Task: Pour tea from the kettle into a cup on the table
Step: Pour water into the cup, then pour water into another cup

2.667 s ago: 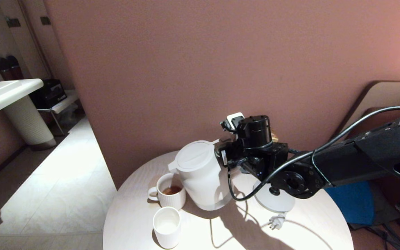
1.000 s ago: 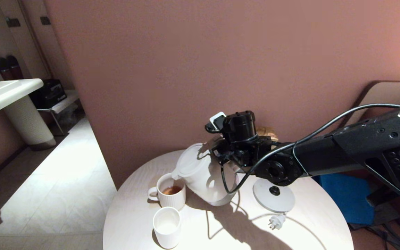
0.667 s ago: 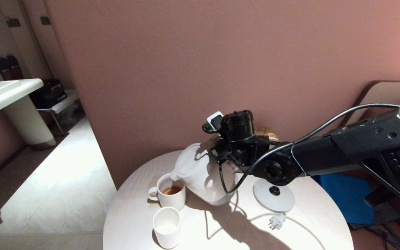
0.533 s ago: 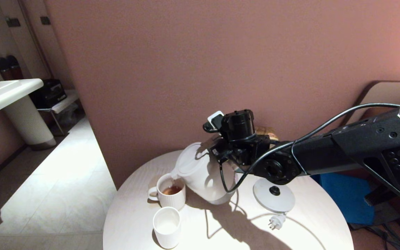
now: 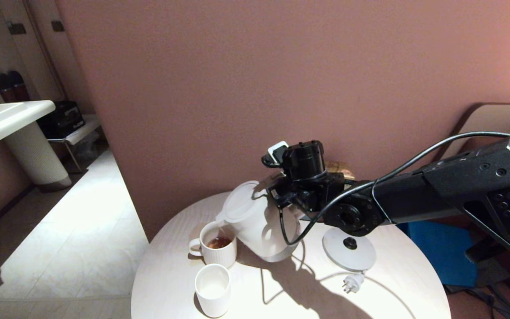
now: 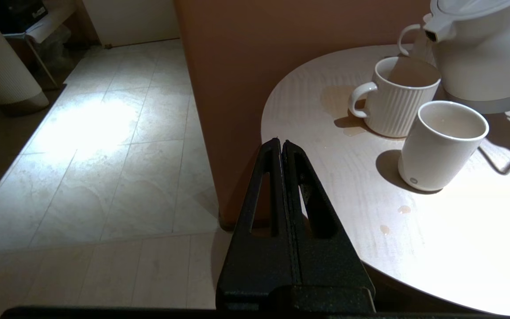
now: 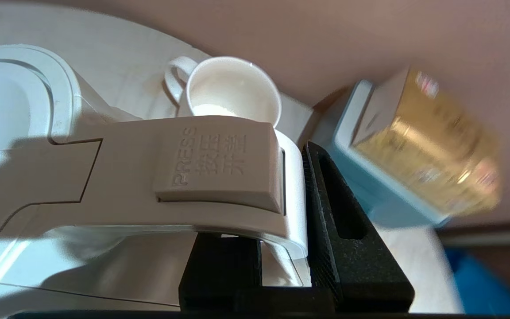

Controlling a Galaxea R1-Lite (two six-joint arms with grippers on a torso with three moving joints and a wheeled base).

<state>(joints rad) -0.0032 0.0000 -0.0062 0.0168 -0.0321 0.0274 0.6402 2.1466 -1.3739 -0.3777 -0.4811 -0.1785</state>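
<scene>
The white kettle (image 5: 255, 221) hangs tilted above the round white table (image 5: 370, 292), spout down over a ribbed handled mug (image 5: 214, 250). My right gripper (image 5: 281, 195) is shut on its loop handle; in the right wrist view the black fingers (image 7: 326, 199) clamp the handle (image 7: 219, 177). Amber tea pools in the mug. The plain handleless cup (image 5: 213, 288) stands just in front of the mug and looks empty (image 6: 447, 146). My left gripper (image 6: 280, 144) is parked, shut, off the table's left edge.
The kettle's round base (image 5: 349, 249) and its plug (image 5: 352, 283) lie on the table's right part. A second ribbed mug (image 7: 230, 91) and a blue-and-gold box (image 7: 414, 150) stand by the wall. A few drops (image 6: 403, 209) dot the table. A sink (image 5: 2, 119) stands far left.
Since the earliest frame my right gripper has tipped the kettle's spout over the ribbed mug. Over the last second it has barely moved. The left arm is still.
</scene>
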